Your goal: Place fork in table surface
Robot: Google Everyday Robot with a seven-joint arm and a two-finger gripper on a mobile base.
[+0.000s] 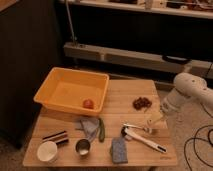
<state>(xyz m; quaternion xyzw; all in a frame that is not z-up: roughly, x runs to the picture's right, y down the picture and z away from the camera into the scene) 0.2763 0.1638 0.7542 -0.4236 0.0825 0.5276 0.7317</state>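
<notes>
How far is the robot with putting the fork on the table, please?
Done, it seems: the fork lies flat on the table surface, beside the white-handled tool. In hand: the tool hovers just right of the fork, nothing visibly held. Left: only moving the arm away.

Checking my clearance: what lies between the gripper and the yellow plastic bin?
Camera view: wooden tabletop with a dark bunch of grapes separates gripper, right, from yellow plastic bin.
</notes>
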